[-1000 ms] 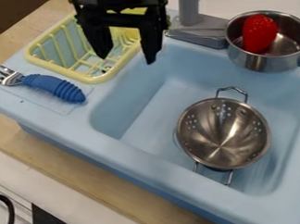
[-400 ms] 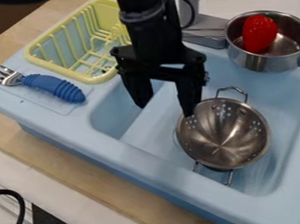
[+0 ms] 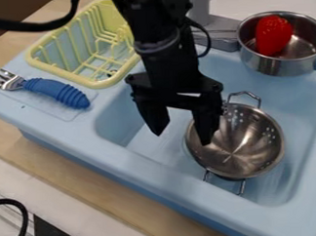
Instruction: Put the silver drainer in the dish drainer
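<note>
Strawberry [image 3: 273, 35] inside metal pot [image 3: 278, 66].

Colander [image 3: 256, 141]: left rim part-hidden behind 1 finger of gripper [image 3: 181, 139]. Pot [image 3: 276, 64], sink's [image 3: 156, 171] far edge: right side cut off. Tap [image 3: 199, 8]: top cut off.

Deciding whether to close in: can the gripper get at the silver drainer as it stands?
Probably yes: the gripper, fingers apart, hangs by the drainer's left rim, and nothing lies in its bowl.
</note>
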